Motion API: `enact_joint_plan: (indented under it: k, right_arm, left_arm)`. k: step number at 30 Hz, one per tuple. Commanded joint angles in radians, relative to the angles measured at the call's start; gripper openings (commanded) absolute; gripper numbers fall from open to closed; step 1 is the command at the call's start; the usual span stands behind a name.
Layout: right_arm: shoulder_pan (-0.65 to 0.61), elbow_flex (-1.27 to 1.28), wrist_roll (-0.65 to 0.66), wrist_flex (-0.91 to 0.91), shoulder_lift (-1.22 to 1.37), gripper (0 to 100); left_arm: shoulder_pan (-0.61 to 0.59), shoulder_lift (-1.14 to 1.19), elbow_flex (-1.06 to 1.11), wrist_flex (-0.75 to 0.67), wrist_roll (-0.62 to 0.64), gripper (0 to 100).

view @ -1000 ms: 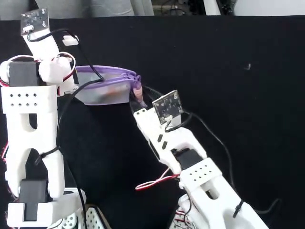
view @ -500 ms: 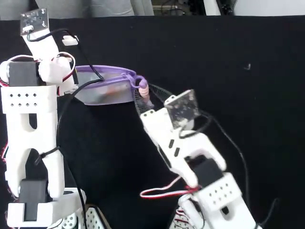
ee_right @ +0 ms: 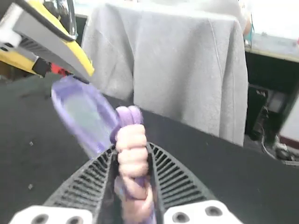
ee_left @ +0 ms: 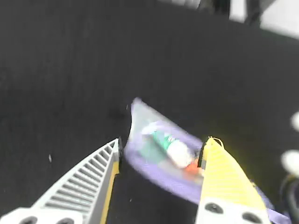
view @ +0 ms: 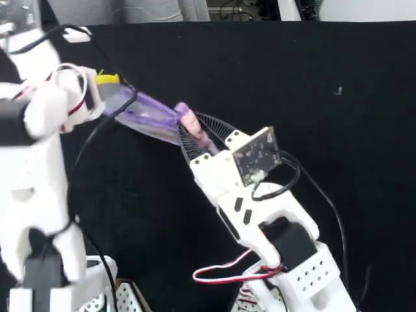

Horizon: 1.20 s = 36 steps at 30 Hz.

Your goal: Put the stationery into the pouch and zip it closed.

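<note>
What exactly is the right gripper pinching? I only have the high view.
Observer: The right gripper is shut on the pink braided zipper pull.
Operator: Anything loaded yet?
Observer: Yes. Through the clear wall of the pouch, the left wrist view shows a green-and-white item and something orange.
Operator: And my other arm?
Observer: The pouch lies between the jaws of the left gripper, with a gap on one side.

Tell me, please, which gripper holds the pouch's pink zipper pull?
The black-fingered right gripper pinches the pink zipper pull; the yellow-fingered left gripper is open around the other end of the translucent purple pouch.
</note>
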Motion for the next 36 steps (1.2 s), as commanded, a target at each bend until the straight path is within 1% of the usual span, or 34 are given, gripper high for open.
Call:
enact_joint_plan:
  k: [1,5,8,12,16,18,22,24,28,32,34,36]
  right_arm:
    - [-0.031,-0.153,0.003,0.002,0.035,1.1]
    - [-0.029,-0.265,0.003,0.003,0.197,1.1]
    - [-0.029,-0.363,0.002,0.006,0.349,1.1]
    - [-0.031,-0.475,-0.005,0.006,0.503,1.1]
    - [-0.048,-0.504,0.002,0.002,0.553,1.1]
    - [-0.063,-0.507,0.002,0.002,0.550,1.1]
    - [-0.078,-0.538,0.006,0.025,0.526,1.1]
    - [-0.089,-0.576,0.052,0.066,0.524,1.1]
    - [-0.158,-0.694,0.118,0.180,0.542,1.1]
    - [-0.216,-0.834,0.127,0.299,0.579,1.1]
    - [-0.235,-0.888,0.127,0.351,0.604,1.1]
    - [-0.241,-0.924,0.127,0.387,0.631,1.1]
  left_arm:
    - [-0.010,-0.158,-0.093,0.003,-0.009,29]
    - [-0.010,-0.290,-0.099,0.006,-0.011,29]
    - [-0.010,-0.391,-0.019,0.006,-0.046,29]
    - [-0.010,-0.514,0.219,0.006,-0.074,29]
    - [-0.004,-0.647,0.484,0.002,-0.074,29]
    - [-0.004,-0.730,0.610,-0.040,-0.074,29]
    - [-0.004,-0.922,0.892,-0.175,-0.095,29]
    - [-0.004,-1.028,1.049,-0.253,-0.126,29]
    - [-0.004,-1.237,1.305,-0.374,-0.132,29]
    - [0.008,-1.442,1.465,-0.407,-0.129,29]
    - [0.038,-1.522,1.492,-0.404,-0.129,29]
    - [0.073,-1.514,1.474,-0.400,-0.129,29]
